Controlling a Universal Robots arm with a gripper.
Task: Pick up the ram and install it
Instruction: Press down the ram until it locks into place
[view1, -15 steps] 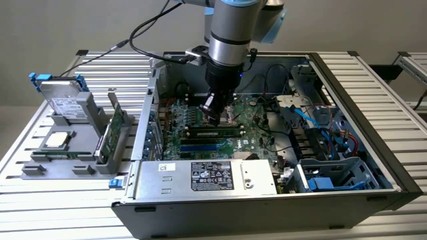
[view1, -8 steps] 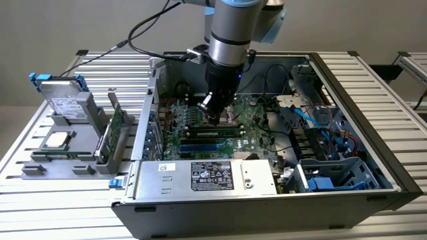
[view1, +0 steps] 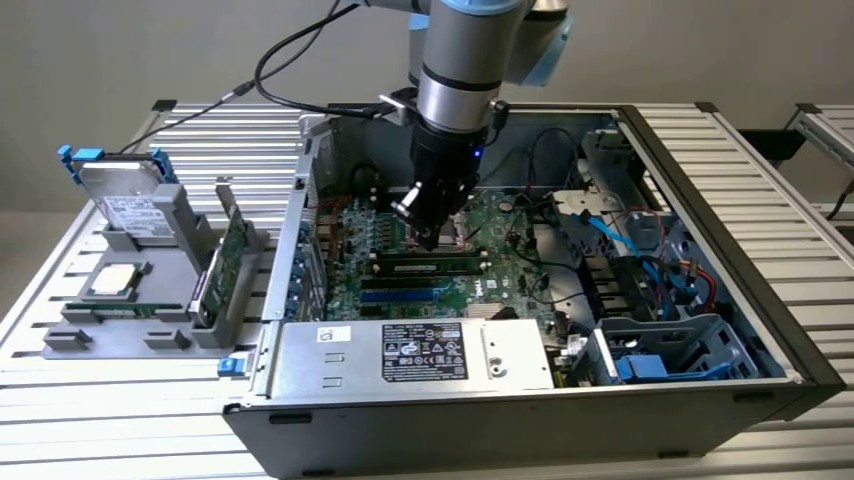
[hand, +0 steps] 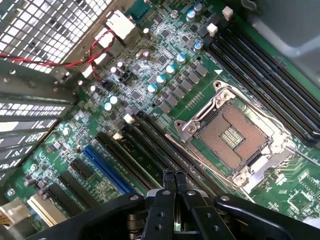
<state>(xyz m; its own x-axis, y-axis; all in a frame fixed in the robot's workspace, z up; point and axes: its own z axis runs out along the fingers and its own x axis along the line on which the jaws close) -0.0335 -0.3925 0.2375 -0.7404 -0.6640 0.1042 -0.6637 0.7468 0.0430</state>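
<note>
In the exterior view the gripper (view1: 424, 236) hangs low inside the open computer case (view1: 694, 180), its fingers pressed together with nothing between them; the ram (view1: 430, 267) lies directly beneath the fingertips, flat along a slot of the motherboard (view1: 387, 225), apparently seated or nearly so; whether tips touch its top edge cannot be told. The risk here is pressure: a push off the stick's centre could seat one end and leave the other proud, or flex the board.

In the wrist view the closed fingers (hand: 170, 181) point down at the long dark memory slots (hand: 150, 160) just ahead of them; the open CPU socket (hand: 232, 135) sits just beside those slots, its contacts bare; a sideways slip could bring the tips onto it; the red wires (hand: 60, 62) lie well apart from the fingers.
</note>
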